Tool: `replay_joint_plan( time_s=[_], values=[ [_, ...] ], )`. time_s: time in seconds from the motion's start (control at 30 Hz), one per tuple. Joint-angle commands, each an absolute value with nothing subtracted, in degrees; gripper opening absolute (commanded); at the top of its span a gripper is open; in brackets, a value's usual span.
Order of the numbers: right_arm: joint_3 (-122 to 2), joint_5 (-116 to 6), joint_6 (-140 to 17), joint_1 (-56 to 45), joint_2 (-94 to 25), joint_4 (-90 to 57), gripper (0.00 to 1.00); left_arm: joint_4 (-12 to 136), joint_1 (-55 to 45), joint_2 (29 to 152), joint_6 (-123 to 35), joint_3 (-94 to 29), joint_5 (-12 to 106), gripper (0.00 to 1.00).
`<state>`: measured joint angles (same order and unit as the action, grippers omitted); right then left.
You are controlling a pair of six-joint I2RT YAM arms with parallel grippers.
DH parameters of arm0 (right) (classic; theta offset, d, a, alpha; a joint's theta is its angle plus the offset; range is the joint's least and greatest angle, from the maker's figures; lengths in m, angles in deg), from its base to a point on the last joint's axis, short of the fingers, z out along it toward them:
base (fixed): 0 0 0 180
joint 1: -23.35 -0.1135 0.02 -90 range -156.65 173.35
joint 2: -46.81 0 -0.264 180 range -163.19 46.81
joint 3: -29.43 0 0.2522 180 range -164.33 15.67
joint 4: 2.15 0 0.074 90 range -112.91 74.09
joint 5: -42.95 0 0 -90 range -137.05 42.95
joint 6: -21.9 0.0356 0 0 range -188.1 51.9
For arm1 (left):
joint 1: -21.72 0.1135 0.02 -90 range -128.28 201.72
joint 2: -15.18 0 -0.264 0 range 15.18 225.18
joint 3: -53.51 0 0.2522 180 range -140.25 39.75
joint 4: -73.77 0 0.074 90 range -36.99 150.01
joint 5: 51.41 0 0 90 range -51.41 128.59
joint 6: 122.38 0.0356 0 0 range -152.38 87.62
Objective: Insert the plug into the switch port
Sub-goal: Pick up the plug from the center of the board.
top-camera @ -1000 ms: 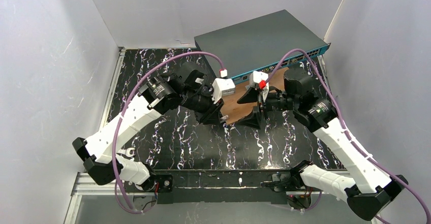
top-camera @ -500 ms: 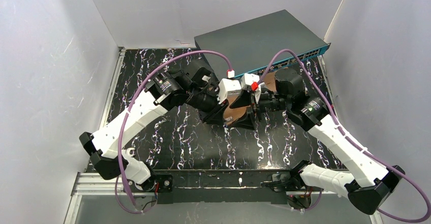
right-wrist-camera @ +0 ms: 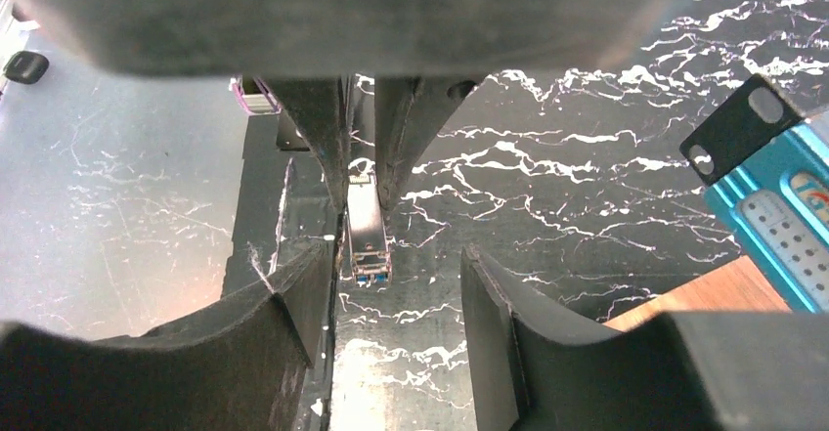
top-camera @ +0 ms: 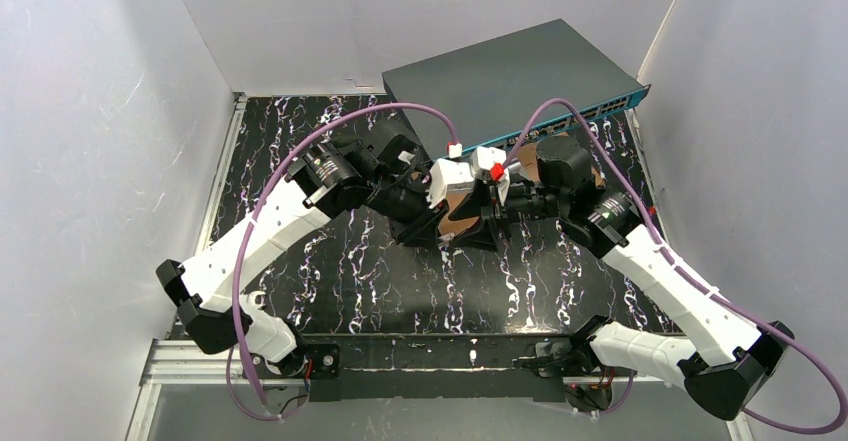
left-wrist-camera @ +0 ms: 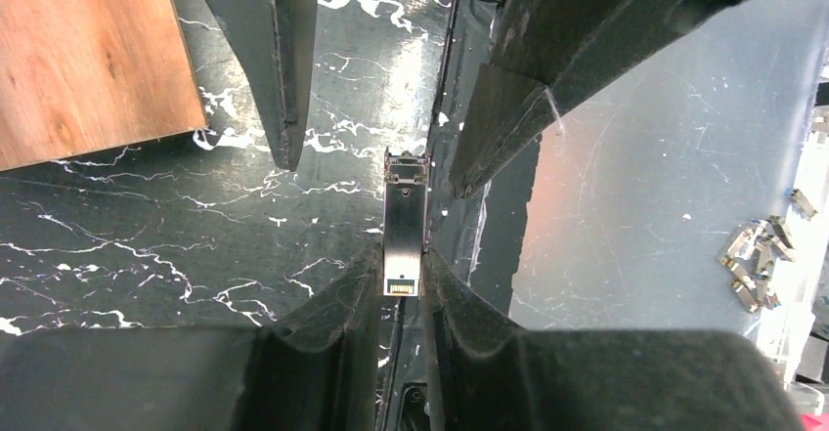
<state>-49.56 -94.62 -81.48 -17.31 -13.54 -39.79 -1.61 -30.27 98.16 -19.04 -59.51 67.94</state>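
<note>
The plug (left-wrist-camera: 402, 236), a small silver metal module with a blue-tipped end (right-wrist-camera: 368, 255), is clamped by its rear end in my shut left gripper (left-wrist-camera: 402, 273). It sticks out over the black marbled table. My right gripper (right-wrist-camera: 391, 265) faces the left one head-on and is open, its fingers (left-wrist-camera: 283, 79) standing either side of the plug's free end without gripping it. In the top view the two grippers (top-camera: 437, 223) (top-camera: 487, 219) meet tip to tip in front of the switch (top-camera: 510, 76), whose teal front strip (right-wrist-camera: 782, 216) shows in the right wrist view.
A brown wooden board (top-camera: 455, 206) lies under the meeting grippers, in front of the switch. Purple cables (top-camera: 380, 109) arc over both arms. White walls close in on left, right and back. Small metal bits (left-wrist-camera: 758, 265) lie on the grey floor beside the table.
My right gripper has moved left up to the left gripper and its jaws have narrowed around the plug's free end. The left gripper shifted slightly right, still holding the plug.
</note>
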Motion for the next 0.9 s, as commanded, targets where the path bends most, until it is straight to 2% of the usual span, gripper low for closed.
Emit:
replay_joint_plan(
  time_s=[0.0, 0.4, 0.87],
  values=[
    [-47.4, -93.07, -78.63, -17.78, -12.07, -36.9, 0.58, 0.89, -30.81, 94.22, -16.96, -57.52, 67.34, 0.0],
    [-46.54, -94.78, -76.33, -17.78, -11.9, -34.38, 0.48, 5.74, -30.82, 91.63, -17.68, -53.56, 70.05, 0.0],
    [-47.08, -97.09, -75.62, -17.78, -12.12, -34.17, 0.45, 5.79, -30.77, 93.72, -17.65, -55.31, 70.96, 0.0]
  ],
)
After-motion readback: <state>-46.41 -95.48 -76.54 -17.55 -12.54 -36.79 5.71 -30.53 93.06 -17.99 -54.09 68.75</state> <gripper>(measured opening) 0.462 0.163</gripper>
